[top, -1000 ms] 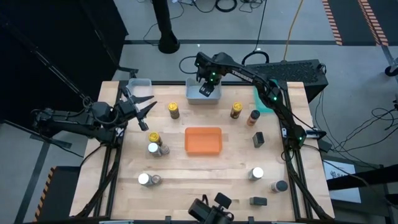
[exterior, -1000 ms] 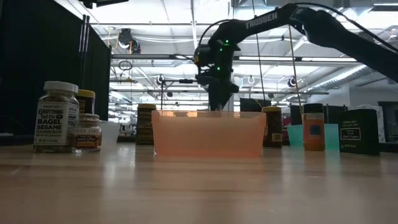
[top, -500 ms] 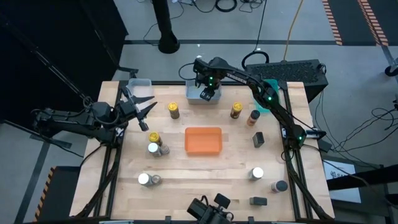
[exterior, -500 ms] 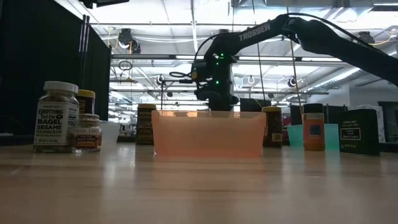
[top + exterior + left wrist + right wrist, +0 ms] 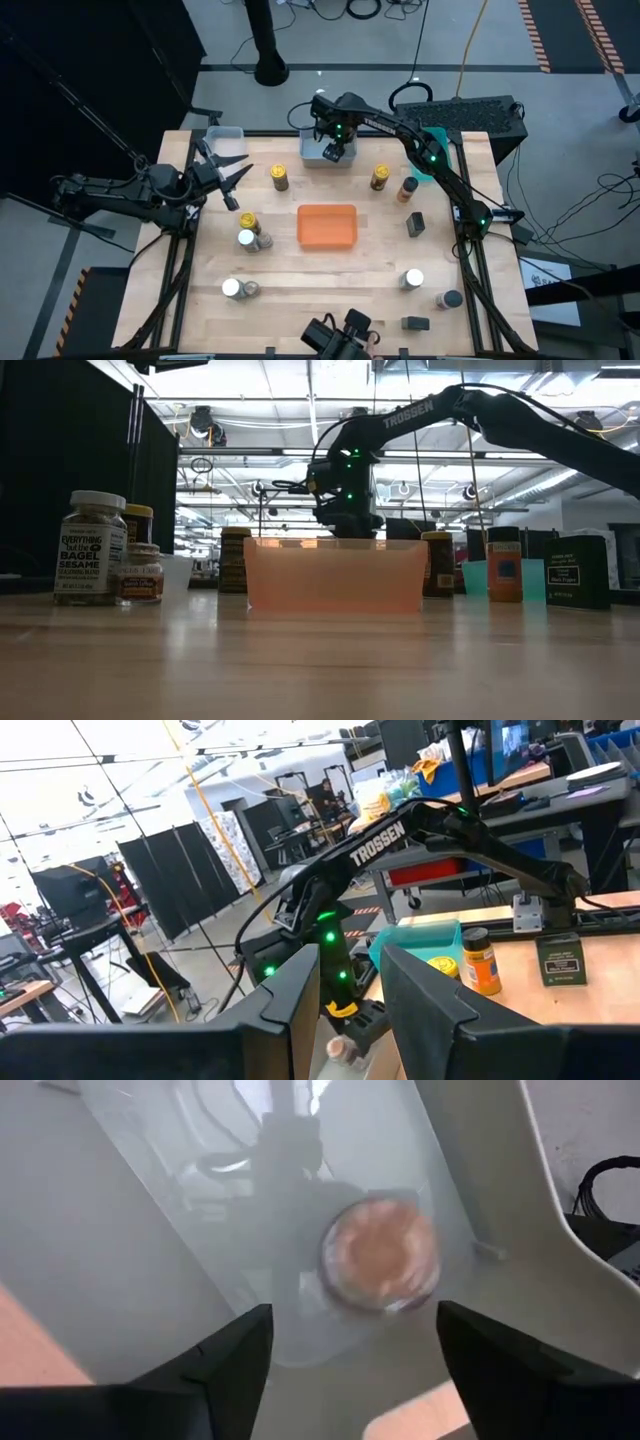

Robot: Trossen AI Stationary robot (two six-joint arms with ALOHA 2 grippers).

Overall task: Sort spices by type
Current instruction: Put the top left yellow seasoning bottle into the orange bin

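The wooden desk (image 5: 330, 275) carries trays and many small spice jars, and both dark arms reach over it. The right arm stretches from the right edge to the far middle, where the right gripper (image 5: 335, 147) hangs over the blue-grey tray (image 5: 310, 157); its jaws are spread wide and hold nothing, and in the right wrist view a jar with a pale brown top (image 5: 382, 1255) lies on the tray floor between and below the two fingers (image 5: 225, 1360). The left arm waits at the left side of the desk, and the left gripper (image 5: 232, 182) points toward the middle with its jaws partly apart and nothing between them. The orange tray (image 5: 327, 226) lies in the centre of the desk, a clear tray (image 5: 226, 135) is at the far left corner, and a teal tray (image 5: 428, 165) is at the far right, partly under the right arm. Of the spices, one yellow-lidded jar (image 5: 280, 177) stands left of the blue-grey tray and another yellow-lidded jar (image 5: 380, 177) stands right of it, with an orange jar (image 5: 407, 189) just beside that one. A third yellow-lidded jar (image 5: 248, 221) and a white-lidded jar (image 5: 246, 240) stand close together left of the orange tray. Another white-lidded jar (image 5: 232, 288) is at the near left, a white-lidded jar (image 5: 413, 279) and a grey-lidded jar (image 5: 451, 298) are at the near right, and two dark boxes (image 5: 416, 223) lie on the right side.
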